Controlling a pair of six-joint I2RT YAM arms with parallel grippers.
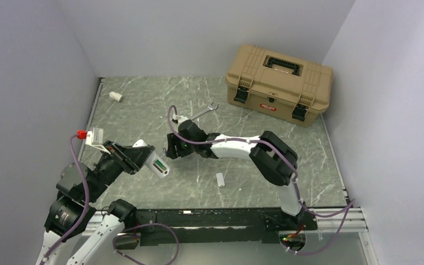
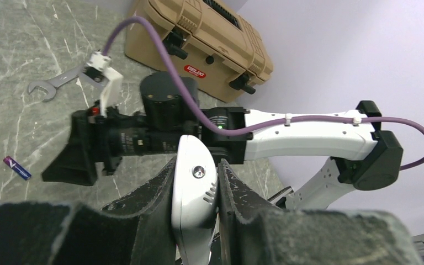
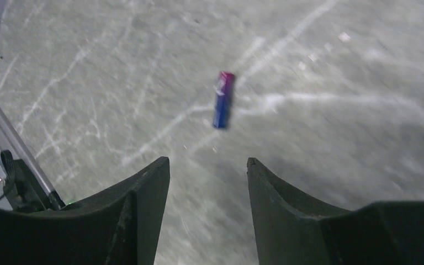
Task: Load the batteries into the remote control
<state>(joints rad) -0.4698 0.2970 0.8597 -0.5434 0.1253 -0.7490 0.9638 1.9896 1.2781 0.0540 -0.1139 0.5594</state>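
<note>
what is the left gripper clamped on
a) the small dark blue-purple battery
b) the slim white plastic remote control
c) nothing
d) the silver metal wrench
b: the left gripper is shut on the slim white plastic remote control, while the small dark blue-purple battery lies loose on the grey marbled table.

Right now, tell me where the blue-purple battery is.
Upper centre of the right wrist view: the blue-purple battery lies on the table just ahead of the right gripper, untouched.
</note>
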